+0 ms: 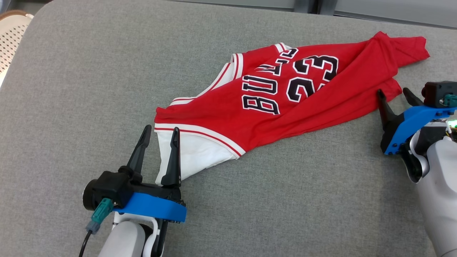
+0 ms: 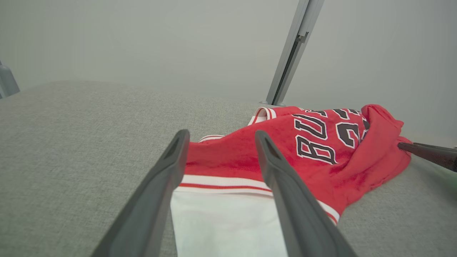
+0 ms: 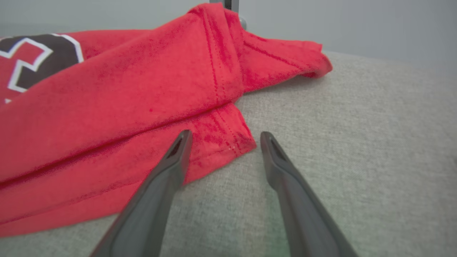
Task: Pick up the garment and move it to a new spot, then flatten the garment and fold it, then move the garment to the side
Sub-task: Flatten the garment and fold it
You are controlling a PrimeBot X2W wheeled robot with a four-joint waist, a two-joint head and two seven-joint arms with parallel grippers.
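- Left claw (image 1: 161,128): wide open, empty, straddling the white edge of the crumpled red-and-white knit basketball jersey (image 1: 285,103).
- Right claw (image 1: 392,91): wide open, empty, at its red hem corner.
- Jersey bunched mid grey woven worktop (image 1: 89,89); flattening seems not yet done: pinch both edges, pull apart.

The red garment (image 1: 303,114) reads "BUL" and "23".

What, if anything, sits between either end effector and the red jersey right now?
Nothing visible does. The left end effector is open, with the white part of the jersey lying between its fingers. The right end effector is open, with a red hem corner between its fingers.
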